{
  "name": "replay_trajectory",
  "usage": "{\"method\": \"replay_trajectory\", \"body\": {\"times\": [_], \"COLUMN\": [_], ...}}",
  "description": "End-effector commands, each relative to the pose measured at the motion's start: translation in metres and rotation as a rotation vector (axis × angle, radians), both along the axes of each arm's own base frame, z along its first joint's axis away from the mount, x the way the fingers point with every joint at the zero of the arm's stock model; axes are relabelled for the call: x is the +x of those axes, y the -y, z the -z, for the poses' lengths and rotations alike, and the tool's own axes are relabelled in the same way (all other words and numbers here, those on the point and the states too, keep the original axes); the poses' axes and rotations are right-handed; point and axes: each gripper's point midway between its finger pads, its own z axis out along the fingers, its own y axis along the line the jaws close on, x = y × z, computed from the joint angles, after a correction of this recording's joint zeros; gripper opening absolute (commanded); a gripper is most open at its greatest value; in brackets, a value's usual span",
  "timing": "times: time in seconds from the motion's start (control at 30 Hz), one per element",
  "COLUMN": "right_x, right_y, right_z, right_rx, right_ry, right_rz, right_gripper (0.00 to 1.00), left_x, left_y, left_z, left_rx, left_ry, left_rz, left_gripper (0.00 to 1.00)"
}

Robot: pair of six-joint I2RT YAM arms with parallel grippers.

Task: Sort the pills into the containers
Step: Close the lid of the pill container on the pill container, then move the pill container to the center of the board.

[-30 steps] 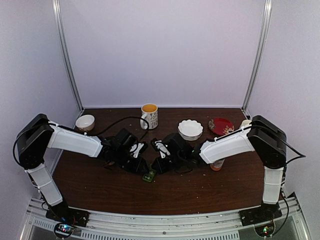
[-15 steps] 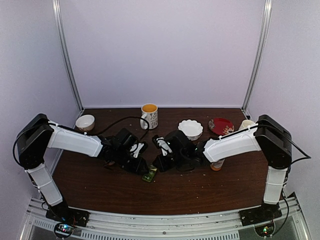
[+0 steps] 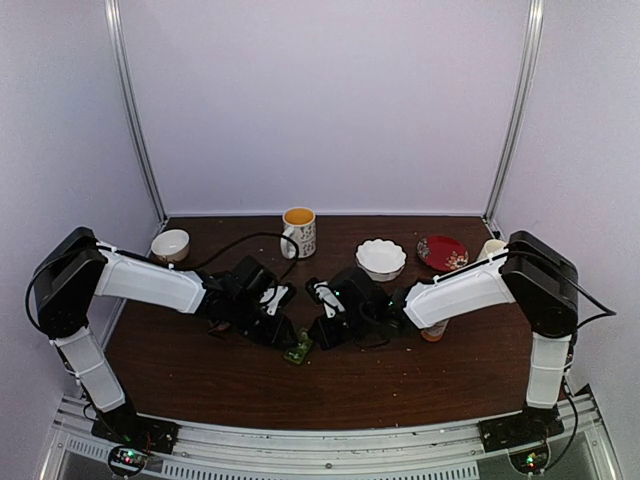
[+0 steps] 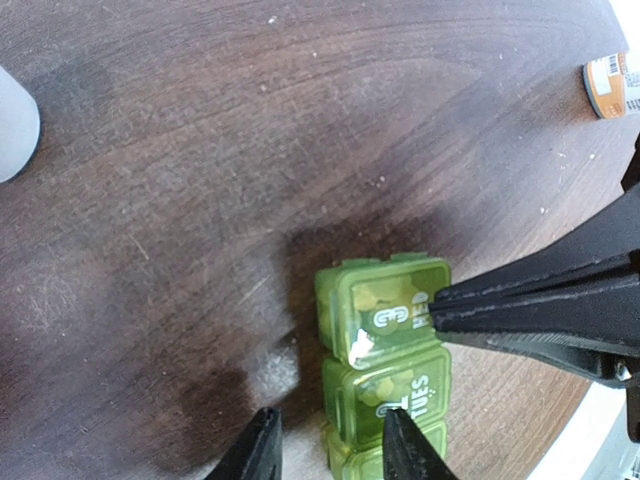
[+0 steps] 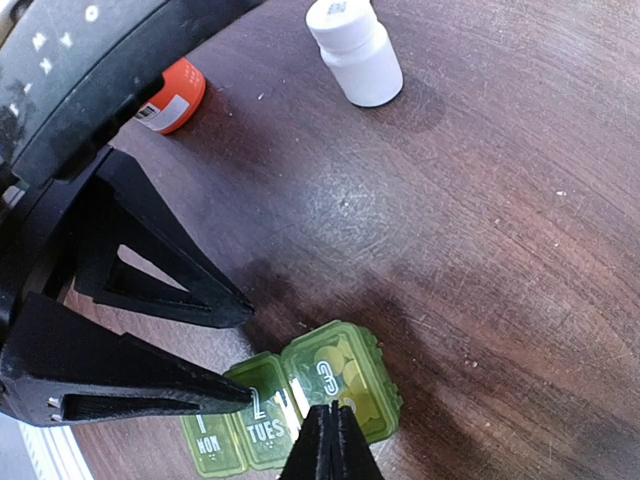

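Weekly pill box [image 4: 385,330], translucent green plastic, one row of hinged-lid compartments marked MON, TUES and 3. Set flat on the wooden table [image 4: 200,150], toward the arm bases from the mug [image 3: 299,232] and well apart from it. Probably light, rigid and slick-sided, so liable to skate when nudged; best pinned from above or pinched across the narrow sides, with lids lifted at the free lip. Lids apparently down; pale round pills showing through TUES and 3, MON unclear. Left gripper [image 4: 330,425] partly spread, one fingertip on the TUES lid, the other just beside the box. Right gripper [image 5: 330,430] pressed together, tip at the edge of lid 3. Mug with a yellow-orange inside. Orange bottle [image 5: 170,95], right of and nearer than the mug, capped, standing upright, contents unseen.
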Motion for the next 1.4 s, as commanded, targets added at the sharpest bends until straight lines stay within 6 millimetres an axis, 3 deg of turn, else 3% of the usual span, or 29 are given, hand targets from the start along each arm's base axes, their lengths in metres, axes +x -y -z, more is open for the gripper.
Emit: {"method": "replay_trajectory", "body": {"times": [0.0,0.23,0.3,0.37,0.5,0.6,0.7,0.87,0.97,1.1,1.23,1.37], "right_x": [-0.002,0.004,0.004,0.003,-0.005,-0.008,-0.006,0.003,0.002,-0.003,-0.007,-0.012], "right_y": [0.008,0.001,0.0,-0.001,0.001,0.005,0.006,0.016,0.028,0.048,0.072,0.097], "right_z": [0.012,-0.035,-0.04,-0.033,0.001,0.008,-0.011,-0.058,-0.081,-0.097,-0.106,-0.114], "right_rx": [-0.055,0.014,0.021,0.012,-0.038,-0.041,-0.015,0.022,0.059,0.102,0.138,0.169], "right_ry": [-0.026,0.043,0.047,0.035,-0.023,-0.034,0.003,0.113,0.167,0.218,0.264,0.317], "right_rz": [0.004,-0.003,-0.01,-0.015,-0.025,-0.019,-0.012,0.021,0.047,0.087,0.146,0.198], "right_gripper": [0.0,0.0,0.0,0.0,0.0,0.0,0.0,0.0,0.0,0.0,0.0,0.0], "left_x": [0.003,0.004,0.004,0.005,0.006,0.007,0.011,0.018,0.017,0.016,0.013,0.011], "left_y": [0.001,0.003,0.003,0.004,0.007,0.009,0.012,0.013,0.015,0.01,0.013,0.016], "left_z": [-0.003,-0.005,-0.007,-0.007,-0.011,-0.014,-0.021,-0.039,-0.05,-0.053,-0.056,-0.043], "left_rx": [0.015,0.011,0.009,0.007,-0.001,0.0,-0.003,0.002,0.017,0.068,0.068,0.128], "left_ry": [0.022,0.025,0.028,0.03,0.036,0.043,0.06,0.101,0.126,0.147,0.157,0.149], "left_rz": [0.01,0.008,0.009,0.009,0.015,0.018,0.02,0.018,0.018,-0.038,-0.037,-0.014], "left_gripper": [0.36,0.36,0.36,0.36,0.37,0.37,0.37,0.41,0.52,0.95,0.98,0.97]}}
